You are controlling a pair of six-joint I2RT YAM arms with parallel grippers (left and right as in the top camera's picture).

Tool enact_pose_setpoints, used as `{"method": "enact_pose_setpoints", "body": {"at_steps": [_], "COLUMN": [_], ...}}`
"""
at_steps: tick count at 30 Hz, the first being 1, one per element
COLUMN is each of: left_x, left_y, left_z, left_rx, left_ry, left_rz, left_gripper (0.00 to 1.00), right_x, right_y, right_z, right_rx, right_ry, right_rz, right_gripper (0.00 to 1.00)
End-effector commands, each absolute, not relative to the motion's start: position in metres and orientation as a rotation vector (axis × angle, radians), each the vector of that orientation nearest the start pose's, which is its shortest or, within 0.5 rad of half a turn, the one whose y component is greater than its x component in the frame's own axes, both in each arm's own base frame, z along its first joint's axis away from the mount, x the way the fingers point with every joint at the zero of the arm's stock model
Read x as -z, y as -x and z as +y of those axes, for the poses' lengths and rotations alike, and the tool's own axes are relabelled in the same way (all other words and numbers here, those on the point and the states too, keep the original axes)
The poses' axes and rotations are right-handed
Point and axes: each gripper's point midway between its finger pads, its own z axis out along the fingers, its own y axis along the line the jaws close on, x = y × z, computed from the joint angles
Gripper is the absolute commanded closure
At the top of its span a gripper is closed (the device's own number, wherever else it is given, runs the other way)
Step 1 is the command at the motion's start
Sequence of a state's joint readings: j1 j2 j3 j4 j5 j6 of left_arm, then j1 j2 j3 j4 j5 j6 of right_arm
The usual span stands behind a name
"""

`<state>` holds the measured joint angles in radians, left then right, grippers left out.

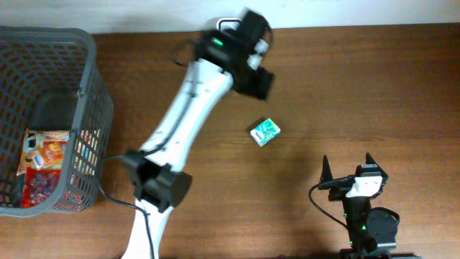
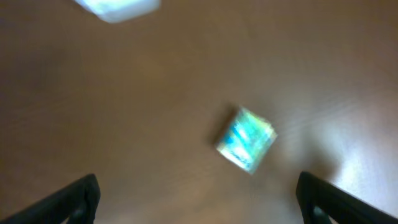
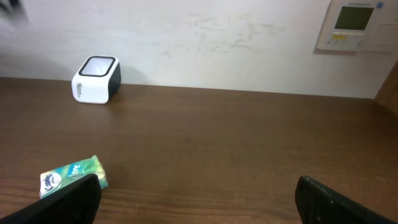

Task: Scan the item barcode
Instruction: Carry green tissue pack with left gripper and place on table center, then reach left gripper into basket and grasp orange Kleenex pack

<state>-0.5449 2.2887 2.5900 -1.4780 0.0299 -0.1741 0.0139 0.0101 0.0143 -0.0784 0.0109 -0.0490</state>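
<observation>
Packet (image 1: 264,132), small, green and blue with white print, lies flat on the brown surface (image 1: 359,86) near the middle, turned at an angle to the surface's edges and touching nothing else.

The left end effector (image 1: 262,80) hangs above the surface, just beyond the packet toward the far edge. In the left wrist view its two dark fingers (image 2: 74,199) sit at the bottom corners of the frame, spread wide, with nothing between them. The packet (image 2: 245,139) shows blurred on the wood below them, a little right of centre.

The right end effector (image 1: 348,167) is near the front edge, well apart from the packet and to its right. Its fingers also stand wide open and hold nothing. From the right wrist camera the packet (image 3: 71,177) is low on the left, its bottom corner partly hidden behind one finger (image 3: 68,199).

A white scanner (image 3: 96,79) with a dark top window stands at the back of the surface against the pale wall (image 3: 205,43), well apart from the packet. From overhead it is mostly covered by the left arm (image 1: 187,108).

A grey mesh basket (image 1: 90,86) sits at the left end of the surface with red and orange snack bags (image 1: 43,155) inside. A pale panel (image 3: 354,25) with a small screen hangs on the wall at the upper right.
</observation>
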Motion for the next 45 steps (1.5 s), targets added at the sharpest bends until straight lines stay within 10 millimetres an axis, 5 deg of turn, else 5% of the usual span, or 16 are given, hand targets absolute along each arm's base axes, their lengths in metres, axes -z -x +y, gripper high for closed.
{"method": "enact_pose_setpoints", "body": {"at_steps": [1, 3, 5, 8, 11, 16, 20, 23, 29, 33, 36, 39, 42, 45], "left_x": [-0.340, -0.385, -0.389, -0.375, -0.317, -0.194, -0.101, -0.062, -0.066, -0.146, -0.170, -0.151, -0.110, -0.081], "left_y": [-0.470, -0.465, -0.452, -0.439, -0.414, -0.388, -0.397, -0.394, -0.385, -0.390, -0.371, -0.332, -0.322, -0.326], "left_z": [-0.134, -0.031, 0.047, 0.130, 0.205, 0.230, 0.239, 0.244, 0.256, 0.252, 0.243, 0.240, 0.235, 0.239], "left_rx": [-0.014, -0.097, -0.129, -0.039, -0.089, -0.128, -0.137, -0.136, -0.135, -0.127, -0.142, -0.286, -0.296, -0.290], "left_ry": [-0.138, 0.152, 0.457, 0.670, 0.937, 1.472, 1.573, 1.622, 1.637, 1.515, 1.524, 1.679, 1.748, 1.738], "left_rz": [2.413, 2.299, 2.270, 2.278, 2.408, 2.559, 2.553, 2.520, 2.509, 2.417, 2.425, 2.479, 2.501, 2.472], "left_gripper": [0.01, 0.01, 0.01, 0.01, 0.01, 0.01, 0.01, 0.01, 0.13, 0.12, 0.08, 0.04, 0.06, 0.31], "right_x": [-0.155, -0.155, -0.155, -0.155, -0.155, -0.155, -0.155, -0.155, -0.155, -0.155, -0.155, -0.155, -0.155, -0.155], "right_y": [-0.246, -0.246, -0.246, -0.246, -0.246, -0.246, -0.246, -0.246, -0.246, -0.246, -0.246, -0.246, -0.246, -0.246], "right_z": [0.003, 0.003, 0.003, 0.003, 0.003, 0.003, 0.003, 0.003, 0.003, 0.003, 0.003, 0.003, 0.003, 0.003], "right_rx": [0.031, 0.031, 0.031, 0.032, 0.031, 0.032, 0.031, 0.031, 0.031, 0.031, 0.031, 0.031, 0.032, 0.031], "right_ry": [0.047, 0.047, 0.047, 0.047, 0.047, 0.047, 0.047, 0.047, 0.047, 0.047, 0.047, 0.047, 0.047, 0.047], "right_rz": [1.650, 1.650, 1.650, 1.650, 1.650, 1.650, 1.650, 1.650, 1.650, 1.650, 1.650, 1.650, 1.650, 1.650], "right_gripper": [0.02, 0.02, 0.02, 0.02, 0.02, 0.02, 0.02, 0.02, 0.02, 0.02, 0.02, 0.02, 0.02, 0.02]}}
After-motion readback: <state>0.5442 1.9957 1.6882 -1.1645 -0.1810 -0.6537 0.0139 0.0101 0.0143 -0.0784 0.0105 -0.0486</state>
